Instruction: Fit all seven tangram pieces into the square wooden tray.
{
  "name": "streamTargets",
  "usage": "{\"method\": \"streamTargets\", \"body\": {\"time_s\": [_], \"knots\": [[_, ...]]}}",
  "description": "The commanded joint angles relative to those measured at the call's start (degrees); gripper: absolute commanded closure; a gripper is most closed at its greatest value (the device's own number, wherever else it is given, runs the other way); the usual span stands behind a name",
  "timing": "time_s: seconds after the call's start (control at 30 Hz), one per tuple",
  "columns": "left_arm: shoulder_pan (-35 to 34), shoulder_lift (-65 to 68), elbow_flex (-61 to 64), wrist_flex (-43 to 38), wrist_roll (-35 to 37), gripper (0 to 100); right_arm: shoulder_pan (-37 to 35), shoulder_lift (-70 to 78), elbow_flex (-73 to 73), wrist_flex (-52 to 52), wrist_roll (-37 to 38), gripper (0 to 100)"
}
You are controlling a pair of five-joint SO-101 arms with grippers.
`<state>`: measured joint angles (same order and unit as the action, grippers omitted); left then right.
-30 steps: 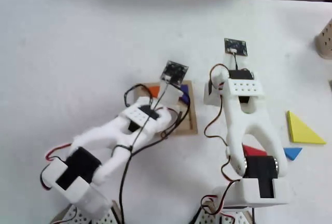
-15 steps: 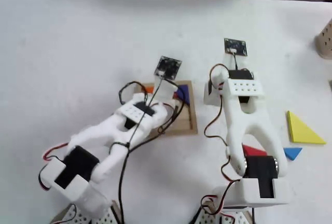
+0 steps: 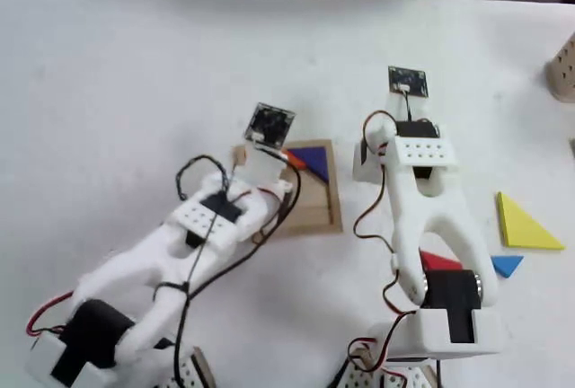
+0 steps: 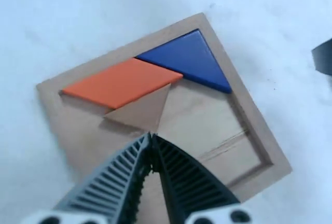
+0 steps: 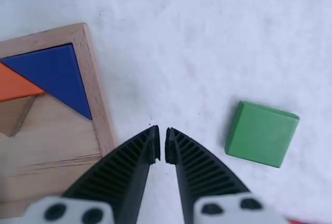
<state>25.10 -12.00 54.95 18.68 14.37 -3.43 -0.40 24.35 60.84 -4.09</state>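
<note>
The square wooden tray [image 4: 241, 95] holds an orange parallelogram [image 4: 122, 81], a blue triangle [image 4: 187, 58] and a tan triangle [image 4: 145, 112] along one side. My left gripper [image 4: 151, 138] is shut with nothing in it, hanging over the tray's bare floor just below the tan triangle's tip. My right gripper [image 5: 160, 130] is shut and empty above the table, just beyond the tray's rim [image 5: 98, 94]. A green square [image 5: 262, 133] lies close beside it. In the high view the tray [image 3: 334, 199] sits between the arms, its blue triangle [image 3: 310, 159] showing.
To the right of the right arm lie a large yellow triangle [image 3: 526, 222], a small blue triangle [image 3: 506, 265] and a red piece [image 3: 438, 262] partly under that arm. A round beige holder with holes in it stands at the far right edge.
The left arm has drawn back toward the near left, uncovering more of the tray. The right arm has stayed still.
</note>
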Motion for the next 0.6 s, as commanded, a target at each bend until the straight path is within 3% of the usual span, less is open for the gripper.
{"method": "streamTargets", "body": {"time_s": [0.0, 0.2, 0.57], "knots": [[-1.36, 3.56, -3.60, -0.88, -2.90, 98, 0.57, -2.86, -0.53, -0.66, 0.79, 96.7], [-1.10, 14.37, -10.11, -0.88, -2.90, 98, 0.57, -2.86, -0.44, -0.66, 0.79, 96.7], [-0.31, 15.16, -11.78, -1.41, -2.73, 98, 0.57, -2.86, -0.44, -0.66, 0.79, 96.7]]}}
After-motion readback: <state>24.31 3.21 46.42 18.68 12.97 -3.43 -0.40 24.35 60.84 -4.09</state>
